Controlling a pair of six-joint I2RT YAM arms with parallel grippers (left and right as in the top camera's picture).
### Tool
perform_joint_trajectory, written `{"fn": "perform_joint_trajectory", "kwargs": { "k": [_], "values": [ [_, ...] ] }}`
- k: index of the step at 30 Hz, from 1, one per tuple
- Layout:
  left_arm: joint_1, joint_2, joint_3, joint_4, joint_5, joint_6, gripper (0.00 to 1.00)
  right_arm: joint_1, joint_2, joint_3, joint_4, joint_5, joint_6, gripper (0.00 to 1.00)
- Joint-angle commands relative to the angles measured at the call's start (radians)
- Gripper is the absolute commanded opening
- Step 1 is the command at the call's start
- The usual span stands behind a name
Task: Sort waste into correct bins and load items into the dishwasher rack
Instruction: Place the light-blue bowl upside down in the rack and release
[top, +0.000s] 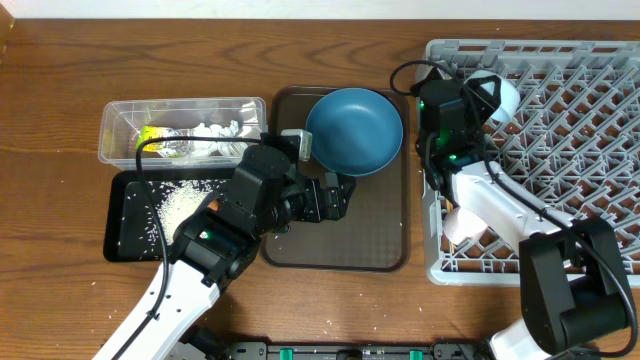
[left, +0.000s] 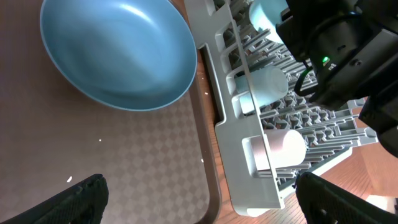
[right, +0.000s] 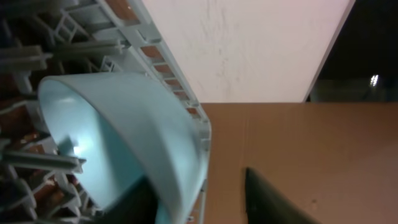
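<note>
While my right fingers (right: 273, 199) sit half-parted round light-blue cup (right: 124, 124) at rack (top: 530, 45) corner, left of frame, cup may topple over rim; left gripper (left: 199, 186) wide, empty.

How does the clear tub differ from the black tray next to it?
The clear tub is see-through; the black tray is dark and solid. The tub holds crumpled tissue and a yellow-green wrapper; the tray holds loose rice. The left arm hides part of the tray, barely any of the tub. Both are rectangular, similar in size, left of the brown tray.
</note>
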Motion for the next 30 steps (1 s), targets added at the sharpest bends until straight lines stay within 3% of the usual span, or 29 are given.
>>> {"fn": "perform_joint_trajectory", "kwargs": {
  "k": [1, 19, 26, 30],
  "values": [
    [0.0, 0.005, 0.0, -0.001, -0.006, -0.001, 0.98, 0.026, 0.008, -0.004, 0.0, 0.05, 0.008, 0.49],
    [0.0, 0.005, 0.0, -0.001, -0.006, -0.001, 0.98, 0.107, -0.037, -0.004, 0.003, 0.076, -0.018, 0.58],
    [0.0, 0.005, 0.0, -0.001, -0.006, -0.001, 0.98, 0.08, -0.147, -0.004, -0.044, 0.068, 0.106, 0.64],
    [0.0, 0.005, 0.0, -0.001, -0.006, -0.001, 0.98, 0.058, -0.232, -0.004, -0.22, -0.01, 0.257, 0.67]
  ]
}}
